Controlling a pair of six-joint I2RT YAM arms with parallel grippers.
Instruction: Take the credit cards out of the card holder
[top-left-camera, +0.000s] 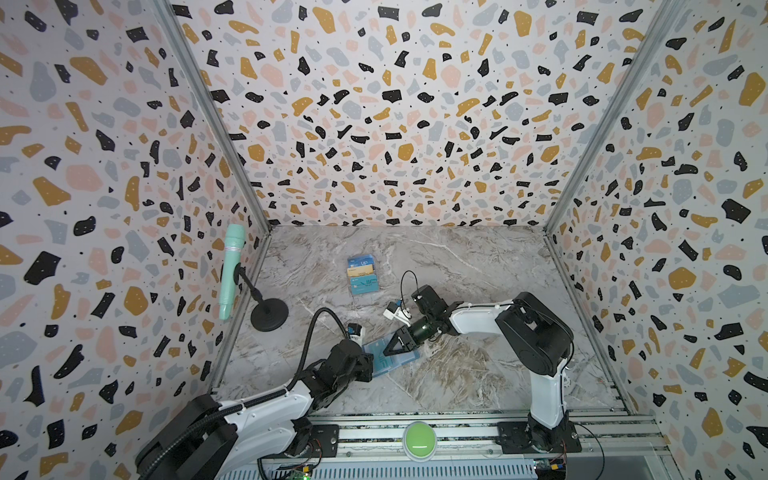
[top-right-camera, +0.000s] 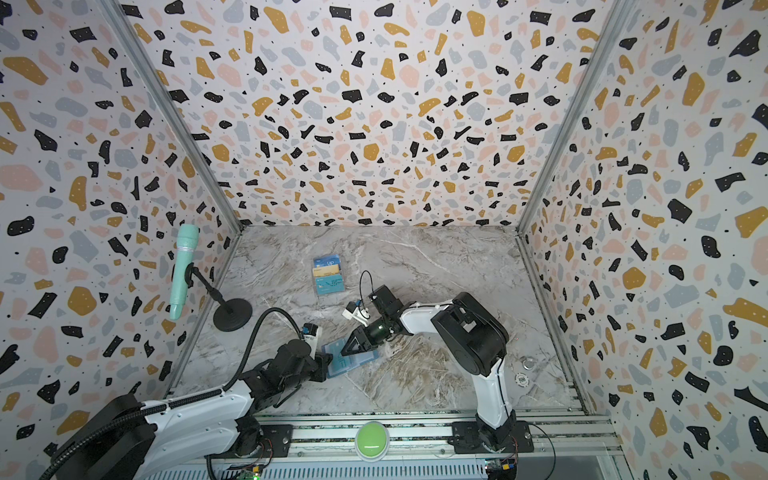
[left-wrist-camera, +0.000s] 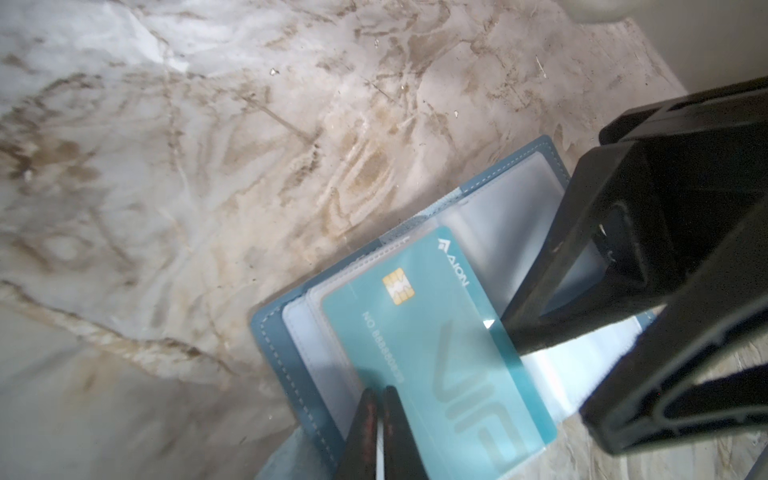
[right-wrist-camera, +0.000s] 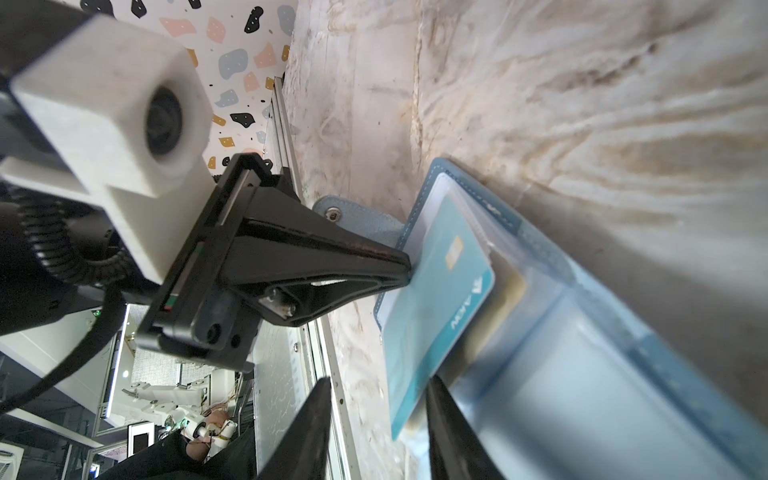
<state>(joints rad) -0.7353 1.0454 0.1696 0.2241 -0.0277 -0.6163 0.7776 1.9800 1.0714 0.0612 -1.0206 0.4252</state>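
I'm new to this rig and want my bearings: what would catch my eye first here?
An open slate-blue card holder lies on the marble table near the front, between the arms. The left gripper is shut on the edge of a teal card, while the right gripper, jaws apart, presses on the clear pockets. Farther back stands a clear rack of cards; a mint microphone stands at the left.

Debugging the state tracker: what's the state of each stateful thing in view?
Holder: open, lying flat.
Snap tab: undone.
Teal card: partly out of its pocket.
Left gripper: shut on teal card's edge.
Right gripper: open, tips down on holder.
Rack: holds three cards.
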